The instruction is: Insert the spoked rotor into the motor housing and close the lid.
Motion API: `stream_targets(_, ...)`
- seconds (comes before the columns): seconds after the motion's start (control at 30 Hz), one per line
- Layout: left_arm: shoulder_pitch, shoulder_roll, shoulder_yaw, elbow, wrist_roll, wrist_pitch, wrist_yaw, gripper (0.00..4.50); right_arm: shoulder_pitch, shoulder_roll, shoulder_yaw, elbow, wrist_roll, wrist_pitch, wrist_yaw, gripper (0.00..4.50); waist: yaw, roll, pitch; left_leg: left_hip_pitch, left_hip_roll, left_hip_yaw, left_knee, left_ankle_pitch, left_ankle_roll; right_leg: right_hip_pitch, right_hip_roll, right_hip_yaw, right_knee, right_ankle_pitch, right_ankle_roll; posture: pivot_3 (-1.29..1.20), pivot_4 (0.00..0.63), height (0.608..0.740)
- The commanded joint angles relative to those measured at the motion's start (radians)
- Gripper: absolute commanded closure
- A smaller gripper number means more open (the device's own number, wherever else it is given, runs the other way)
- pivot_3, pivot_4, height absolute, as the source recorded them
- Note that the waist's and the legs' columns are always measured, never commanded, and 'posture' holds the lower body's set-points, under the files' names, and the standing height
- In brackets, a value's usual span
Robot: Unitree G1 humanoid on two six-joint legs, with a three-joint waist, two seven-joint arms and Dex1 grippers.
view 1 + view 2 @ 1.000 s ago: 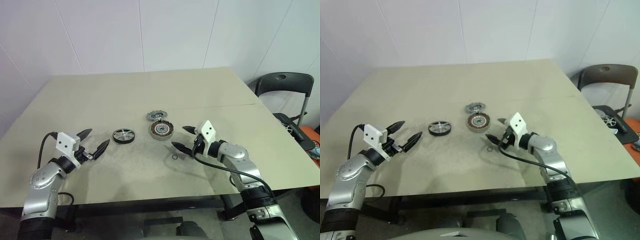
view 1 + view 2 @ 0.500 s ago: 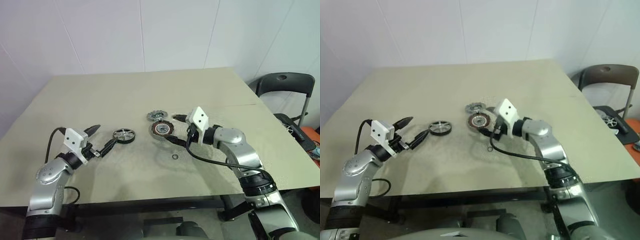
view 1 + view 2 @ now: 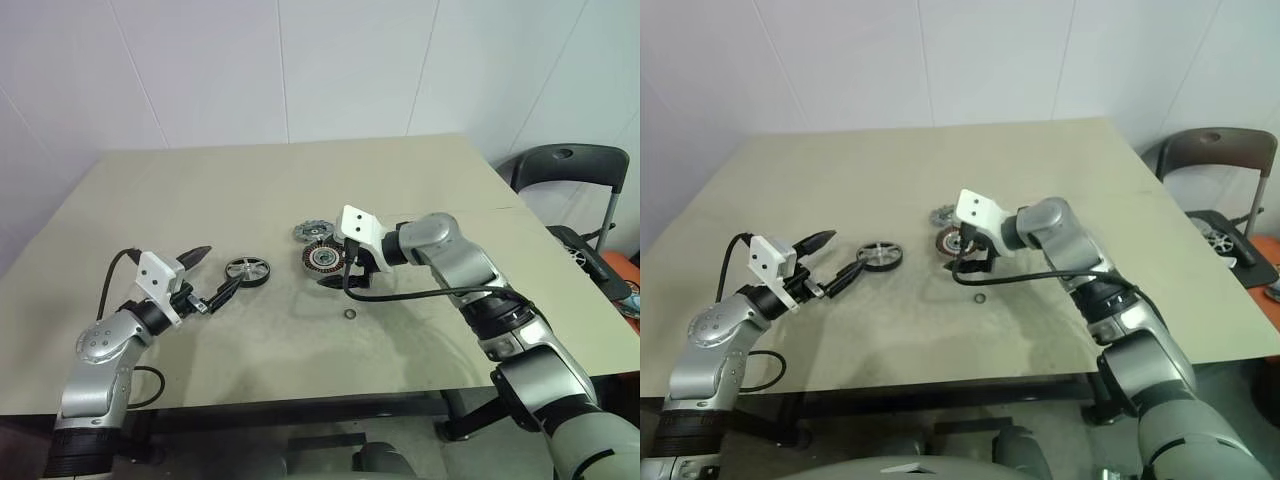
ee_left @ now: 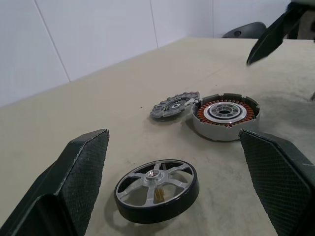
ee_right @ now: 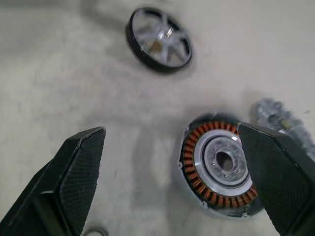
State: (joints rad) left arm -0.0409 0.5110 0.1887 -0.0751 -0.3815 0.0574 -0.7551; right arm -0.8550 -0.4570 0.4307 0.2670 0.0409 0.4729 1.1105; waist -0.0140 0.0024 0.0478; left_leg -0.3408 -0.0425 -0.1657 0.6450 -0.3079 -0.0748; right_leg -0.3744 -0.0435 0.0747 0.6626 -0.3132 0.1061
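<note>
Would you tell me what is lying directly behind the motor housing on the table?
The lid lies just behind the motor housing, leaning on its rim. Its near edge is partly hidden.

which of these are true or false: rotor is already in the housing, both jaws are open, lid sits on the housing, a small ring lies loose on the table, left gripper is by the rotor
1. The rotor is already in the housing. False: it lies on the table, apart from the housing.
2. Both sets of jaws are open. True: the left gripper and the right gripper hold nothing.
3. The lid sits on the housing. False: it lies beside it, on the far side.
4. A small ring lies loose on the table. True.
5. The left gripper is by the rotor. True: one finger reaches close to its rim.
</note>
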Motion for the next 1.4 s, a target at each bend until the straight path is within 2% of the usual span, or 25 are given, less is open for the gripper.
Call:
stream_targets(0.03,0.006,0.022,0.023,-0.037,-0.008,0.002,-0.001,0.01,-0.070,0.018,0.037,0.044,-0.036,-0.031,0.048,0.00,-0.001,0.000,0.000,0.000,0.000,0.000,0.000,0.000,0.000,0.000,0.000,0.000,0.000,0.000,0.000,0.00,0.000,0.740)
stream_targets(0.23,0.031,0.031,0.039,-0.070,-0.012,0.014,0.015,0.01,-0.110,0.050,0.116,0.180,-0.136,-0.101,0.071,0.00,-0.002,0.000,0.000,0.000,0.000,0.000,0.000,0.000,0.000,0.000,0.000,0.000,0.000,0.000,0.000,0.00,0.000,0.740)
stream_targets(0.43,0.052,0.028,0.048,-0.104,-0.016,0.033,0.031,0.01,-0.193,0.129,0.114,0.356,-0.192,-0.140,0.035,0.00,-0.005,0.001,0.001,0.000,0.000,0.000,0.000,0.000,0.000,-0.002,0.000,0.000,0.001,0.000,0.000,0.00,0.000,0.740)
stream_targets(0.6,0.058,0.030,0.056,-0.113,-0.015,0.035,0.038,0.01,-0.227,0.154,0.133,0.439,-0.241,-0.198,0.043,0.00,-0.003,0.001,0.001,0.000,-0.001,0.000,-0.001,0.000,0.000,-0.005,0.000,0.000,0.001,0.000,0.000,0.00,0.000,0.740)
stream_targets(0.93,0.070,0.029,0.059,-0.127,-0.014,0.036,0.046,0.01,-0.288,0.217,0.132,0.622,-0.339,-0.256,-0.042,0.00,-0.007,0.001,0.001,-0.001,-0.001,0.001,-0.002,0.000,0.000,-0.008,0.000,0.001,0.001,0.000,0.000,0.00,0.000,0.740)
stream_targets(1.4,0.075,0.026,0.064,-0.109,-0.011,0.017,0.043,0.01,-0.292,0.245,0.122,0.678,-0.363,-0.277,-0.023,0.00,-0.007,0.001,0.001,-0.001,-0.001,0.002,-0.002,0.000,0.000,-0.009,0.000,0.001,0.002,0.000,0.000,0.00,0.000,0.740)
